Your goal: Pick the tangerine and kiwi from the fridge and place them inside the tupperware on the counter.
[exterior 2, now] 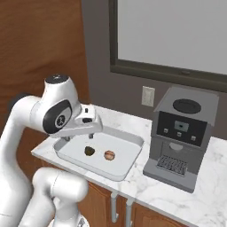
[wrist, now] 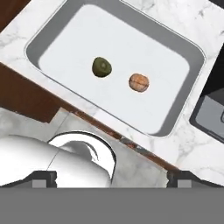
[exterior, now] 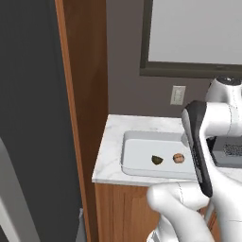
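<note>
Kiwi (wrist: 101,67) and tangerine (wrist: 138,82) lie apart inside tupperware (wrist: 183,83) on counter (exterior 2: 213,177) — gripper (exterior 2: 91,131) above it, jaws wide, empty

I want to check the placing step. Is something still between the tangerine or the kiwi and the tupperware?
Nothing visible is in the way. The tangerine and the kiwi already lie apart inside the tupperware on the counter. The claw is open above it, holding nothing.
</note>
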